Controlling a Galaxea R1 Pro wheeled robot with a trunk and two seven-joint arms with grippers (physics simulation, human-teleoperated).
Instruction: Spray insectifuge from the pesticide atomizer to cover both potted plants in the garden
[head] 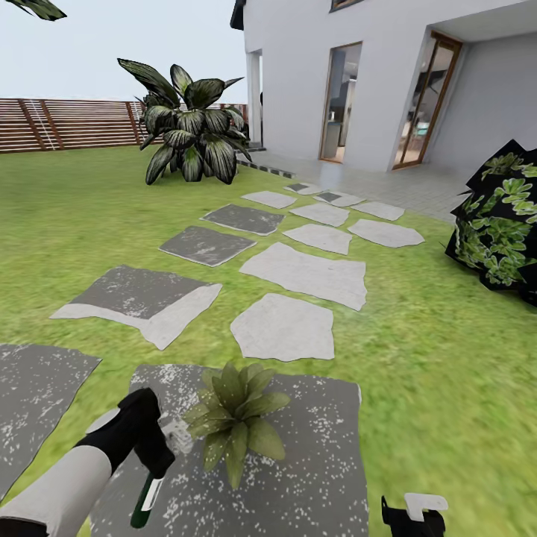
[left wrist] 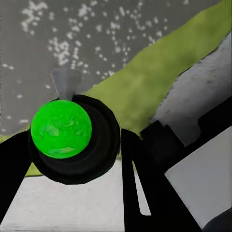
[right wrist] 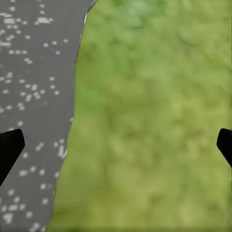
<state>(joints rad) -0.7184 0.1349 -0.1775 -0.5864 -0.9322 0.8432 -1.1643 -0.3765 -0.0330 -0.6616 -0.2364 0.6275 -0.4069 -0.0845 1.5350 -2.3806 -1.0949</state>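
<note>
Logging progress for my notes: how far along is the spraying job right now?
Pickup looks done: the left gripper holds the pesticide atomizer, spray head beside one potted plant on the speckled paving slab. Spraying seems in hand. Other plants show here. The right gripper is open.

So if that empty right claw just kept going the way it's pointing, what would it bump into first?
Probably just the ground. The right gripper looks open, and its camera looks down at grass between the fingers, with the edge of a grey paving stone beside it. Nothing else seems in the way, though depth is hard to judge.
</note>
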